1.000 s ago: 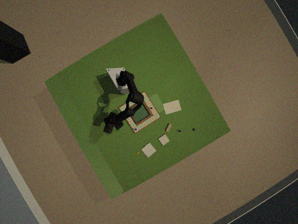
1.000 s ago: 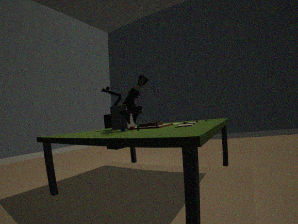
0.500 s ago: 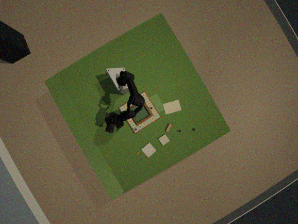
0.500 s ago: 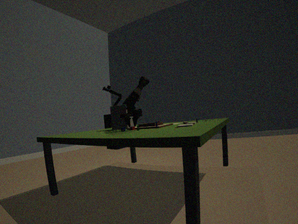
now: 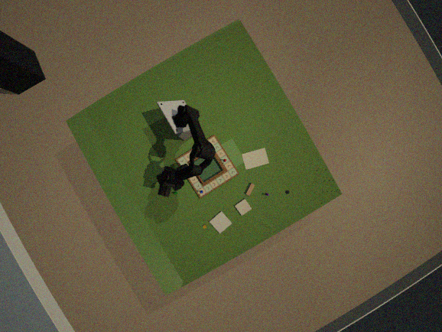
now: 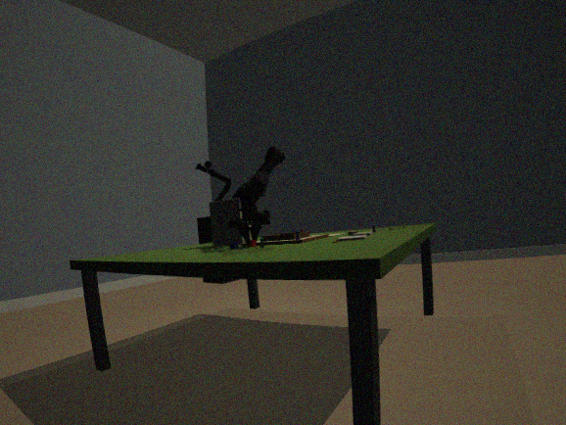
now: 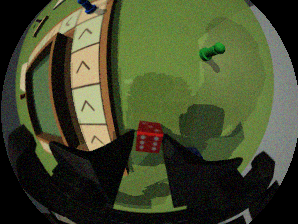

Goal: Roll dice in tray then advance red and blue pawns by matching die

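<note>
I have the gripper [image 7: 150,163] low over the green table [image 5: 268,96], just off the board's [image 5: 233,173] outer edge on a side next to the one facing the arm's grey base plate [image 5: 165,106]. The red die [image 7: 149,137] sits right between the fingertips, and the jaws are partway shut and closing in on it; I judge they are at or near contact, but I cannot tell whether the grip is firm yet. I come at it from straight above because the die is small and lies flat on the table, so the fingers can bracket two opposite faces.

A sliver of blue beside the red die, mostly hidden behind my right finger, is probably the blue die; I cannot confirm it. If so, it lies close enough to get nudged. The green pawn [image 7: 213,50] stands farther out from the board and must stay put. The blue pawn [image 7: 87,4] stands on a corner square of the board, the red pawn [image 5: 225,160] on the far side. The tray [image 5: 212,171] is the board's sunken middle, so the carry over the border is short.
</note>
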`<state>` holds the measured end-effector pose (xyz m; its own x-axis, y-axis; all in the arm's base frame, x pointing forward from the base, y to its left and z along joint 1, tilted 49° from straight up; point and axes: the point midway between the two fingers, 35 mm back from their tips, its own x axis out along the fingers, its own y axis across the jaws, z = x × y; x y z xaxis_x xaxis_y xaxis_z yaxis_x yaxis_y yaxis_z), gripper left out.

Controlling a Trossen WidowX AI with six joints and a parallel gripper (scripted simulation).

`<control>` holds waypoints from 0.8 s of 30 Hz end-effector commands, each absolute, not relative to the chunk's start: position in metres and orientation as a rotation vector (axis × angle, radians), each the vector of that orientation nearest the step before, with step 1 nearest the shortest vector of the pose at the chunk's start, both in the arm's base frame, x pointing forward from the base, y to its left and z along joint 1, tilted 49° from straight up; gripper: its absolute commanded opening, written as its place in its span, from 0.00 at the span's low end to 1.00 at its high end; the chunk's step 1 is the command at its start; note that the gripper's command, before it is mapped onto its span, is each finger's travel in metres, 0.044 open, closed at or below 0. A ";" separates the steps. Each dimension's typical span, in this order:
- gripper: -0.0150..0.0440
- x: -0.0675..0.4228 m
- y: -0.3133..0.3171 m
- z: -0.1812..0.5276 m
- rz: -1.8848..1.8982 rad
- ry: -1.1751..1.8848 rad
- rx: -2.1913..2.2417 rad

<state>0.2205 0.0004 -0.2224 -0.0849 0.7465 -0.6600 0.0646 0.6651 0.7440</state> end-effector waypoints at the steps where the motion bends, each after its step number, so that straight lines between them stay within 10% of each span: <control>1: 0.40 0.221 0.001 -0.223 0.646 1.573 0.695; 24: 0.25 0.232 -0.091 -0.147 0.639 1.575 0.689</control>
<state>0.2319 -0.0722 -0.1642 -0.0841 0.7455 -0.6611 0.0787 0.6664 0.7414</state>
